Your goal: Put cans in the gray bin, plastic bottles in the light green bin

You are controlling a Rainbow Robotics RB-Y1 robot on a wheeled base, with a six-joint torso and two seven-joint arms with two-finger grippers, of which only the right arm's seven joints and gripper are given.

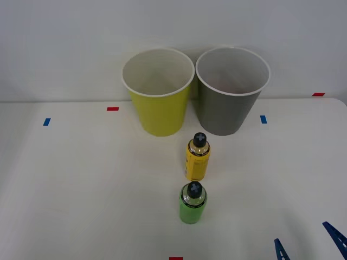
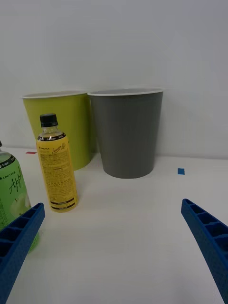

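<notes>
The white worktop [image 1: 81,179] carries everything, with small red and blue tape marks scattered across it. At its far side stand the two tall tapered bins, upright and just beside each other: the light green bin [image 1: 159,103] on the left and the gray bin [image 1: 230,100] on the right, both with white rims and nothing visible inside from the front view.

In front of them, roughly below the gap between the bins, the two plastic bottles stand upright in a line running toward the robot. The yellow bottle [image 1: 198,158] is the nearer to the bins; the green bottle [image 1: 193,203] stands just in front of it, apart from it. Both wear black caps. No can stands on the worktop.

The right gripper [image 2: 114,237] hovers well above the worktop's near right corner, its blue ribbed fingers [image 2: 19,242] spread wide and holding nothing.

The step in hand looks like the reach for a bottle, and the green one is the closer. To do it well, the gripper should swing left until the bottle sits centred between the fingers, close on the body below the cap, and keep clear of the yellow bottle behind. Lifted straight up, it then goes over the light green bin's rim.
</notes>
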